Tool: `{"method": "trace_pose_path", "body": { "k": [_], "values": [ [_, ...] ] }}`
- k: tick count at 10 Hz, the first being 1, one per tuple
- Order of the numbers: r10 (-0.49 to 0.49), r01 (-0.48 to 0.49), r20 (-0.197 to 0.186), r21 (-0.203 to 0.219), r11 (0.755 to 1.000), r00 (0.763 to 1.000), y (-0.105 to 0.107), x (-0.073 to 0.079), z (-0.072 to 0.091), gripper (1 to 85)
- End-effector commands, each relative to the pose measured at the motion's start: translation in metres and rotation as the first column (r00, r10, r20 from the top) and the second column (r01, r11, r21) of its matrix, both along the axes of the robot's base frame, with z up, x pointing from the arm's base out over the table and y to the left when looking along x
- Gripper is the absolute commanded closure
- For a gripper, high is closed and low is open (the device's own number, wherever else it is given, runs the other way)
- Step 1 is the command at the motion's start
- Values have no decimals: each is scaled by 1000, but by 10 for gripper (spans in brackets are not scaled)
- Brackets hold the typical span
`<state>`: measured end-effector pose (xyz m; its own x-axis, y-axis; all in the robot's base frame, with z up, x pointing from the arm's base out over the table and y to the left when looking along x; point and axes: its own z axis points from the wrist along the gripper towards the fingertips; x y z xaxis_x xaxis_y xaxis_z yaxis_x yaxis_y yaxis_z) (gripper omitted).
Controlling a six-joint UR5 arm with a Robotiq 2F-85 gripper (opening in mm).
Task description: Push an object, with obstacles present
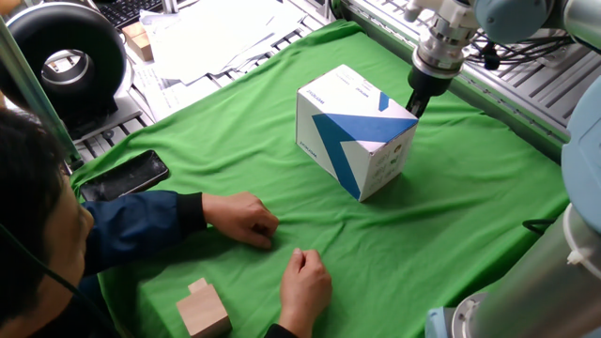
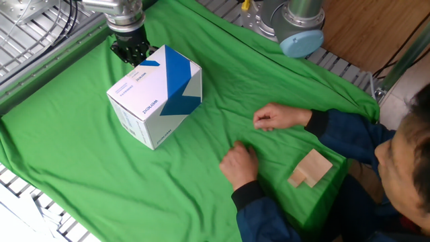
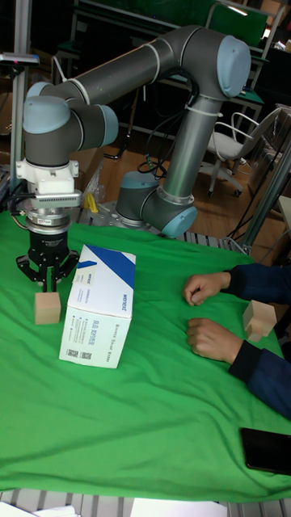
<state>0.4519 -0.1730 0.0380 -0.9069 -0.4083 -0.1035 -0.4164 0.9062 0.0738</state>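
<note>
We see the gripper (image 3: 47, 280) hanging over the small wooden cube (image 3: 47, 308), which sits on the green cloth (image 3: 145, 404) of the desk just beside the white-and-blue cardboard box (image 3: 99, 305); whether the jaws are spread or pressed together we cannot tell. A person's hands (image 3: 212, 337) rest on the cloth, well apart from the box.

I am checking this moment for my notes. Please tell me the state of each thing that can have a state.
gripper: above the cube, holding nothing; open or shut not clear
small wood cube: upright on the cloth, beside the box
white box: closed, resting on the cloth
stepped wooden block: lying near the person's hands, untouched
black phone: flat, screen dark
</note>
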Motion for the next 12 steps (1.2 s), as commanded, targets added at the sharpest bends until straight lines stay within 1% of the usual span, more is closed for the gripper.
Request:
{"method": "trace_pose_path", "body": {
  "k": [1,3,5,7,9,12],
  "values": [
    [-16,15,30,15,1000,999,4,9,1,627],
    [-29,28,37,16,999,999,4,13,-3,623],
    [-31,30,58,17,999,998,5,21,-6,590],
    [-26,24,103,18,1000,994,6,35,-5,540],
    [-22,21,99,13,1000,995,6,36,-3,537],
    [-41,41,74,5,999,996,2,27,-5,537]
  ]
}}
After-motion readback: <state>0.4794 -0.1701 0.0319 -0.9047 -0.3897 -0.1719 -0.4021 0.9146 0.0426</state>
